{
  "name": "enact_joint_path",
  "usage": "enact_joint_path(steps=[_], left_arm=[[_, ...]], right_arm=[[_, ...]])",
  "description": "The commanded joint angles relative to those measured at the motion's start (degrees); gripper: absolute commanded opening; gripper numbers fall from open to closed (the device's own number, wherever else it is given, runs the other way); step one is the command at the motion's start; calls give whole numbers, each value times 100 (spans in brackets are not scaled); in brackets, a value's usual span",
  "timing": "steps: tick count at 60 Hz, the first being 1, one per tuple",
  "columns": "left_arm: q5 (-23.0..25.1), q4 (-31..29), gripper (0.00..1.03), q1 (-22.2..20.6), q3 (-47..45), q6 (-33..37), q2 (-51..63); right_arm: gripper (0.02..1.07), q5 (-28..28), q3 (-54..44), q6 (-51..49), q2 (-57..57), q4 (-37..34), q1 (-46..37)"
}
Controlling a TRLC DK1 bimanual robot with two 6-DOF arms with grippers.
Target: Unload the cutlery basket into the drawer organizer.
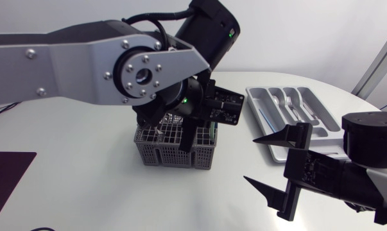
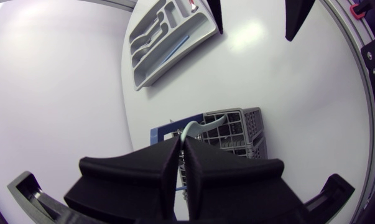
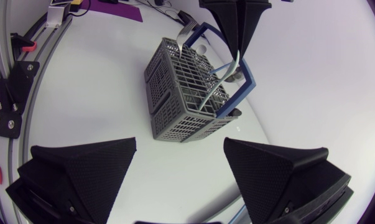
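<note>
- No text, number or sign can be read on the basket [image 1: 174,151], the organizer [image 1: 260,109] or the tabletop [image 1: 84,179].
- The black board [image 1: 226,106] on the left arm [image 1: 71,64] carries pale specks of print, too small to read.

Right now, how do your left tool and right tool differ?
The left tool is shut on a utensil; the right tool is wide open and empty. The left tool sits over the basket; the right tool hangs over the table near the organizer. Both are matte black wedges.
</note>
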Motion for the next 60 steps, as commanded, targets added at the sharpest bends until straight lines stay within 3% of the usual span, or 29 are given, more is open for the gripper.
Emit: enact_joint_path(steps=[1,33,48,60], left_arm=[[-123,-29,6,-73,136,-91,-213],[-282,-204,6,-301,224,-539,-653],[-211,-697,6,-407,593,-2244,-451],[439,-811,6,-292,901,-3747,-240]], right_arm=[[103,59,-125,144,-84,-1,52],[103,156,-125,399,-234,70,157],[102,174,-28,1006,-269,96,122],[99,736,103,1463,-339,158,166]])
